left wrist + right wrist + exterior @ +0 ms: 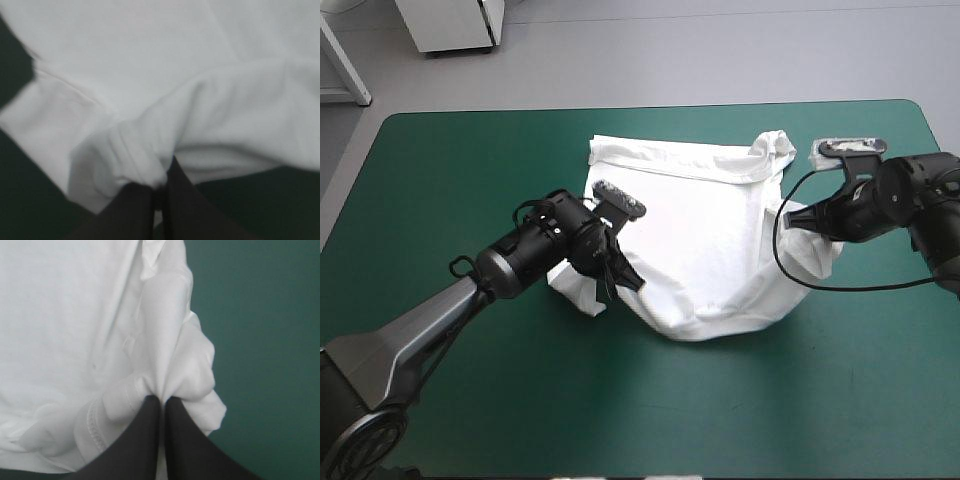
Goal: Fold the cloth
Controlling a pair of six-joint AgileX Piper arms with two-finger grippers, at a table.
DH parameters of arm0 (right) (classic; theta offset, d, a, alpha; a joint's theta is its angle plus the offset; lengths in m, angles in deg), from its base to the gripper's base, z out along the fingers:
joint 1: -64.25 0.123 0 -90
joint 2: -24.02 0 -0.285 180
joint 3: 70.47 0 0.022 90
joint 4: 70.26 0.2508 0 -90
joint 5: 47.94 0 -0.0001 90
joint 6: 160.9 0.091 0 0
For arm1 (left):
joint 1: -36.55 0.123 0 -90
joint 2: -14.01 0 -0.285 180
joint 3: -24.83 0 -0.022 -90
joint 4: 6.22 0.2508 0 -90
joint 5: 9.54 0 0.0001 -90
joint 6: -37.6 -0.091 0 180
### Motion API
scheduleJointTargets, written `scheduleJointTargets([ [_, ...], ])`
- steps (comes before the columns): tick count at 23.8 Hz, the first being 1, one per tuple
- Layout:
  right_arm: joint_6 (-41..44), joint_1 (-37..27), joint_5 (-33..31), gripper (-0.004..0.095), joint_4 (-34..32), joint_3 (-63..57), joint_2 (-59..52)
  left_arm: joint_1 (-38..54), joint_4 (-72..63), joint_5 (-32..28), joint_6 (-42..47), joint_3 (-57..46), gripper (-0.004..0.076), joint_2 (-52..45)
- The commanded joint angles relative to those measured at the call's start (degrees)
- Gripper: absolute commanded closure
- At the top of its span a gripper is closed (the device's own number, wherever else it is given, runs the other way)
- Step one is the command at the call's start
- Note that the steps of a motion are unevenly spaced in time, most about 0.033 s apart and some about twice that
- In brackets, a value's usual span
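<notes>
The white T-shirt (705, 240) lies spread and partly bunched on the teal-green table, its hem edge toward the far side. My left gripper (625, 275) is at the shirt's left near side, shut on a pinch of cloth (142, 167); its black fingers (132, 210) are all but closed with the fabric puckered between them. My right gripper (792, 218) is at the shirt's right side, shut on a gathered fold with a stitched hem (150, 380). In the right wrist view the T-shirt (65, 330) fills the area ahead of the black fingers (140, 440).
Bare teal-green cover (470, 180) lies to the left, and along the near edge of the table (740, 410). In the right wrist view bare cover (260, 340) shows beside the cloth. White furniture stands beyond the table's far edge.
</notes>
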Motion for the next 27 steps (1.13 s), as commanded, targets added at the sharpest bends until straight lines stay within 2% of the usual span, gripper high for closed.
scheduleJointTargets([
  [1,-0.06,-0.13,-0.39,0.0927,-0.82,9.67,-2.31,0.04,7.54,3.06,0.15,9.59,0.0733,-4.75],
  [6,-1.30,-0.13,-0.43,0.0927,-0.46,23.44,-2.31,0.04,18.40,4.90,-1.70,23.57,0.0733,-6.48],
  [8,-1.44,-0.13,-0.04,0.0927,-0.46,31.94,-2.31,0.04,22.70,4.42,-3.30,34.46,0.0733,-6.73],
  [12,-3.84,-0.13,1.29,0.0927,0.13,43.29,-2.03,0.04,22.97,-0.08,-10.70,46.85,0.0733,-6.73],
  [16,-6.45,-0.13,5.66,0.0927,3.39,52.62,-2.03,-0.06,22.54,-5.35,-12.36,56.56,0.0733,-6.73],
  [20,-9.31,-0.13,11.77,0.0926,8.84,63.09,-2.03,-0.17,14.53,-15.11,-20.06,67.05,0.0733,-6.73],
  [21,-9.46,-0.13,13.77,0.0926,9.49,65.85,-2.03,-0.17,9.12,-19.53,-22.53,70.08,0.0733,-6.73],
  [23,-10.98,-0.13,17.60,0.0925,10.75,69.22,-2.03,-0.17,0.22,-24.55,-27.12,73.57,0.0733,-6.86],
  [25,-12.83,-0.13,20.81,0.0924,13.97,72.03,-2.03,-0.17,-6.38,-27.42,-31.35,75.26,0.0733,-7.24],
  [27,-13.22,-0.13,21.38,0.0924,14.86,73.82,-2.03,-0.17,-10.43,-29.45,-33.86,75.73,0.0733,-7.75],
])
